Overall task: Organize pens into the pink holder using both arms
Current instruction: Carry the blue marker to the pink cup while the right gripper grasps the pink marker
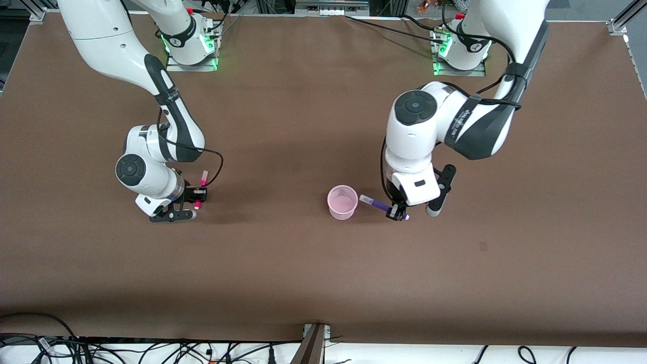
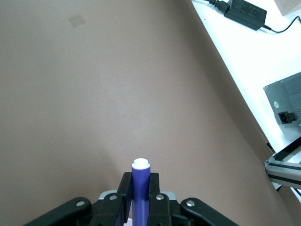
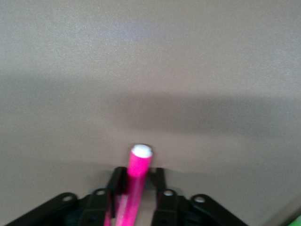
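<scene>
We see the left gripper, clenched on the purple pen aimed at the adjacent pink holder, sitting closer than the right gripper grasping its magenta pen.

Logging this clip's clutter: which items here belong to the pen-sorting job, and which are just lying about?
Job items:
- translucent pale-pink plastic cup, empty
- dark purple marker pen, in the left gripper beside the cup
- magenta pink marker pen, in the right gripper

Lying about:
- black power adapter off the table's edge
- loose black cables
</scene>
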Robot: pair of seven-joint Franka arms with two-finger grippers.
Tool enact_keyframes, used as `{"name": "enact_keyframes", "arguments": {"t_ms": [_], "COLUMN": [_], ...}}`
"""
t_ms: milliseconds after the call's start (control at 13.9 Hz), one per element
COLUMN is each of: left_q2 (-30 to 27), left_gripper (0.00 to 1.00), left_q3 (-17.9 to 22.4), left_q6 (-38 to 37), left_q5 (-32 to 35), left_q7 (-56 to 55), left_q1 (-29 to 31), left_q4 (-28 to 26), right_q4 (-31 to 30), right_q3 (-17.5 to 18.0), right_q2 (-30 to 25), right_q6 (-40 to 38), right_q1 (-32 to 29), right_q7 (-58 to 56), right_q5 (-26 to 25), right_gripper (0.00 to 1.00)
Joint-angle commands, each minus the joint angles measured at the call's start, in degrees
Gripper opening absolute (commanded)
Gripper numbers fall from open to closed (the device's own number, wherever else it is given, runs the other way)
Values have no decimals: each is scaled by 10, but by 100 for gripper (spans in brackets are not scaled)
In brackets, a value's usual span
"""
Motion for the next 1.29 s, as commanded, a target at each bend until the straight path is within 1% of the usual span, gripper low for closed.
{"name": "enact_keyframes", "arguments": {"t_ms": [0,215,430,717,861,1004,1220], "left_q2": [44,54,57,64,69,74,92], "left_gripper": [0,0,0,0,0,0,0], "left_q3": [32,87,118,121,122,124,126], "left_q6": [-14,-14,-16,-37,-47,-51,-51], "left_q5": [51,54,62,120,129,142,169], "left_q7": [-39,-41,-41,-42,-42,-59,-82], "left_q1": [-52,-114,-156,-173,-180,-188,-203], "left_q4": [54,55,50,47,48,49,52], "right_q4": [-17,-7,13,50,81,115,145], "right_q3": [2,3,11,11,9,5,5], "right_q2": [-18,-31,-53,-69,-81,-82,-77], "right_q6": [2,-3,-30,-80,-135,-175,-184], "right_q1": [1,1,3,4,4,3,-1], "right_q7": [-4,-10,-11,-12,-11,-11,-9], "right_q5": [13,12,8,8,9,9,4], "right_gripper": [1,1,1,0,0,0,0]}}
